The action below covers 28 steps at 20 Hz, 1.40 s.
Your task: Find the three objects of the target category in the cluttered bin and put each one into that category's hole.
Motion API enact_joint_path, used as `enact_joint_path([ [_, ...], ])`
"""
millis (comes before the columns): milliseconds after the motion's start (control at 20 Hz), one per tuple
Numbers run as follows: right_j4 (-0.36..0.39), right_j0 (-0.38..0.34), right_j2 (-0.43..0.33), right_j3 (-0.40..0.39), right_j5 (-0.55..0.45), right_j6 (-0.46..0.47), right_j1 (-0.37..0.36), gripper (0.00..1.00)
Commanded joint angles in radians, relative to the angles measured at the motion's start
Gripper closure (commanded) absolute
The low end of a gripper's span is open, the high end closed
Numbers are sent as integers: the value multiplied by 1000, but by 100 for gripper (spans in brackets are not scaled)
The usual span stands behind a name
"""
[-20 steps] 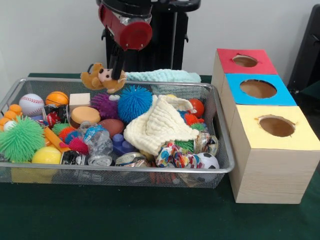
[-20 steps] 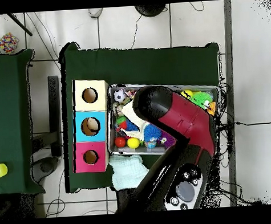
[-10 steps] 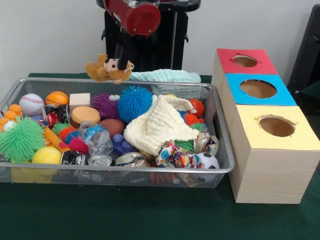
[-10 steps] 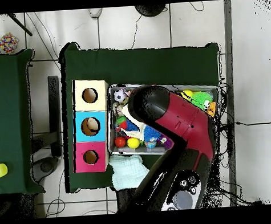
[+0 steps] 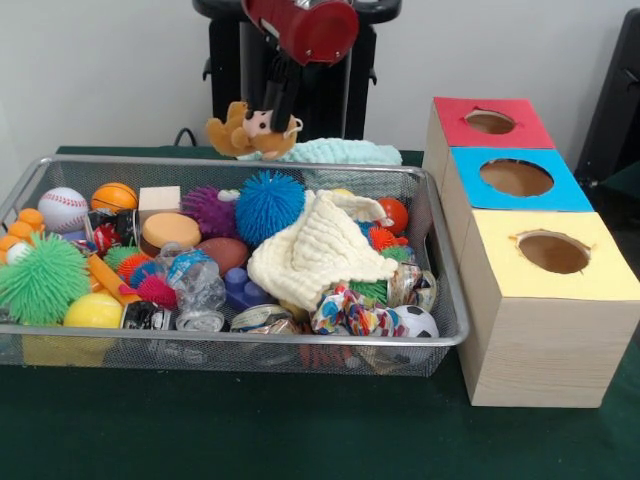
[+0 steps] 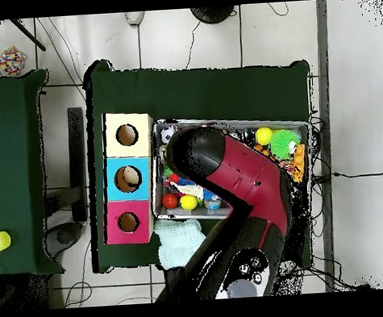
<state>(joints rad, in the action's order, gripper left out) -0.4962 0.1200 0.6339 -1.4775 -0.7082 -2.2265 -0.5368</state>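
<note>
— Where is the plush dog now?

— It hangs under the gripper, which is clenched on it, in the air above the middle of the bin.

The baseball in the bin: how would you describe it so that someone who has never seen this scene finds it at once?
Start at the wire mesh bin on the green table and go to its far left corner in the front view. The baseball lies there beside a small orange basketball and behind a green spiky ball. It alone is white with red stitching.
</note>
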Motion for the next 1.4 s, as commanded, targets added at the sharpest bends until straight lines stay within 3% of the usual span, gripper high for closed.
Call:
enact_joint_path([
  [50,-41,36,-78,-145,-17,-279,-20,100],
  [550,-101,131,-60,-238,2,-363,-42,100],
  [950,-88,242,15,-236,-11,-441,-39,100],
  [1400,-55,375,38,-283,-36,-471,-99,100],
])
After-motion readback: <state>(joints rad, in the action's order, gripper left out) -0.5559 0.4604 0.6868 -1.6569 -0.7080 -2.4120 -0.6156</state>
